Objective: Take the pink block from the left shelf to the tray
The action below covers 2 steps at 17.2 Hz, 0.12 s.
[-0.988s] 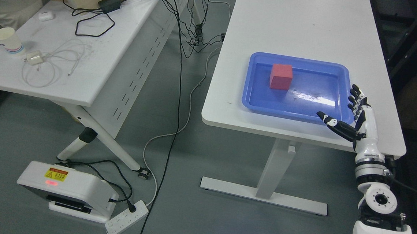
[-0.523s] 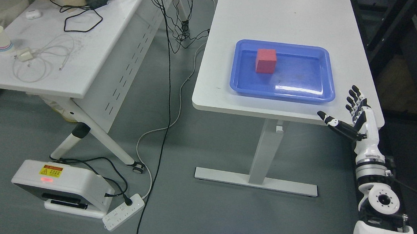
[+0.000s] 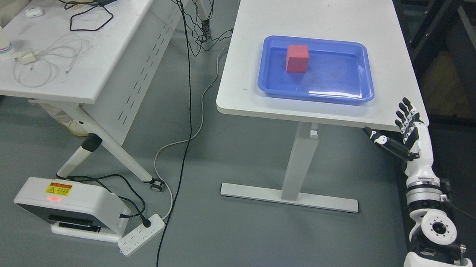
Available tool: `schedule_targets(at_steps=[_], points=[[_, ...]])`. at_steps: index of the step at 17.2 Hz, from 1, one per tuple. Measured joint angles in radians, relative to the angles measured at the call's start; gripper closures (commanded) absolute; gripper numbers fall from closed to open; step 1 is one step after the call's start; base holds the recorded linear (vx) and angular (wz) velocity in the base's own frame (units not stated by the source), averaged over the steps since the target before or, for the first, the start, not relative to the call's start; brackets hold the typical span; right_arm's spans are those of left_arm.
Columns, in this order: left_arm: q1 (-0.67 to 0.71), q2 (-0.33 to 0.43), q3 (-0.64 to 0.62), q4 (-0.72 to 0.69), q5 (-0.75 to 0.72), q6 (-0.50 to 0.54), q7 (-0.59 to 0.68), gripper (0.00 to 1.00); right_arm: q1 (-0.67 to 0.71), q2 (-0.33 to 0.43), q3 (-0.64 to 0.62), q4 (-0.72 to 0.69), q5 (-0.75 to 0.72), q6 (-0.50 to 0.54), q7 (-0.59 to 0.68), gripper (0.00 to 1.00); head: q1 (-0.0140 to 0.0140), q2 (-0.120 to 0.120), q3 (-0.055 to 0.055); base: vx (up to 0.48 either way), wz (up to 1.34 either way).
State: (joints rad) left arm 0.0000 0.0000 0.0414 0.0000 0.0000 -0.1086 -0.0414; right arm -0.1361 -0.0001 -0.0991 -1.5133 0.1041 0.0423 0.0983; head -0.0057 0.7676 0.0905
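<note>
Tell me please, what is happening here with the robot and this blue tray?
Nothing is being handled at this moment. The pink block sits inside the blue tray on the white table. The right robot hand is open and empty, held in the air near the table's front right corner, apart from the tray. The left arm is not visible. From how things lie, the block seems already placed in the tray.

Markings: 1 label, print illegible.
Yellow-and-red warning sticker [image 3: 58,189] on white floor unit [image 3: 69,211]; characters too small to read.
</note>
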Motion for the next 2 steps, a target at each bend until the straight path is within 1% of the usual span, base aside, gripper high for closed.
schedule_targets(at_steps=[2], points=[[0.0, 0.0, 0.0, 0.0, 0.0, 0.0, 0.0, 0.0, 0.0, 0.0, 0.0, 0.0, 0.0, 0.0, 0.0, 0.0, 0.0, 0.0, 0.0, -0.042, 0.0]])
